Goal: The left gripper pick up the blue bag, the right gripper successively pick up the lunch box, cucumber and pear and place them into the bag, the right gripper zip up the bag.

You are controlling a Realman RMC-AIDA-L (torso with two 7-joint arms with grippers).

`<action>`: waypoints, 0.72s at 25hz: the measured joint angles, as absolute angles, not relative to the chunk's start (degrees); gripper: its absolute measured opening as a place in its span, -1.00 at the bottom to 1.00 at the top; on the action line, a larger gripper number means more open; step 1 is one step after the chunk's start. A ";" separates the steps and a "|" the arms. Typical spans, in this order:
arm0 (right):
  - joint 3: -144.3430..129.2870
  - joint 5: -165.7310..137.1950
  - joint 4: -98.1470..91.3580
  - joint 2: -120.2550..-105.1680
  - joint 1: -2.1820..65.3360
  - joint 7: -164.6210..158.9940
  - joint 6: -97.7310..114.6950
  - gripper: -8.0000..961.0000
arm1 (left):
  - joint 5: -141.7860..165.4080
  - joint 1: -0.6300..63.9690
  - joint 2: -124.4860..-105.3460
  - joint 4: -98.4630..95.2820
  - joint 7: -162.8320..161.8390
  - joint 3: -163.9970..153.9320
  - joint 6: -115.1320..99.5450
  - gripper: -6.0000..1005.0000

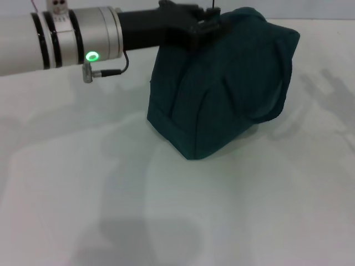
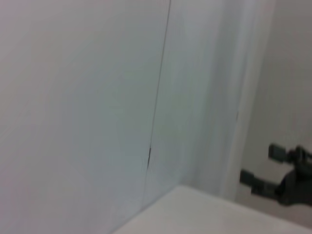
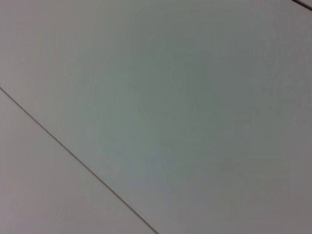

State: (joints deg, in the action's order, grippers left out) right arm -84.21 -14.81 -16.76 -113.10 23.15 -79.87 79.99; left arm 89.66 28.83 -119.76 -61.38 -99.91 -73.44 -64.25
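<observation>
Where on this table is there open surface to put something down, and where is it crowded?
Bare table spreads in front of the blue bag, and to the bag's right. It is crowded only at the back, where the left hand meets the bag's top. The right hand shows only distantly.

We saw only a plain pale surface (image 3: 185,107) filling the right wrist view. A thin dark line (image 3: 78,161) ran slantwise across it, and a short dark streak (image 3: 303,3) sat far from that line, at one corner.
</observation>
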 joint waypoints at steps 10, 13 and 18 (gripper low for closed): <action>-84.35 -17.00 -16.98 -112.66 23.93 -77.64 82.89 0.84 | 84.31 28.29 -119.37 -62.64 -97.80 -73.07 -66.35 -0.11; -84.27 -20.22 -17.06 -112.31 25.09 -73.88 87.03 0.84 | 84.26 28.53 -119.17 -64.18 -99.71 -71.16 -69.42 0.05; -84.25 -28.75 -18.16 -111.57 27.80 -64.86 95.25 0.84 | 84.51 29.90 -118.49 -65.16 -102.83 -63.86 -77.21 0.39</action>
State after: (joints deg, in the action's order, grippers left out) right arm -84.25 -28.76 -18.16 -111.57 27.80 -64.86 95.25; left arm 84.51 29.90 -118.49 -65.16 -102.83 -63.86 -77.21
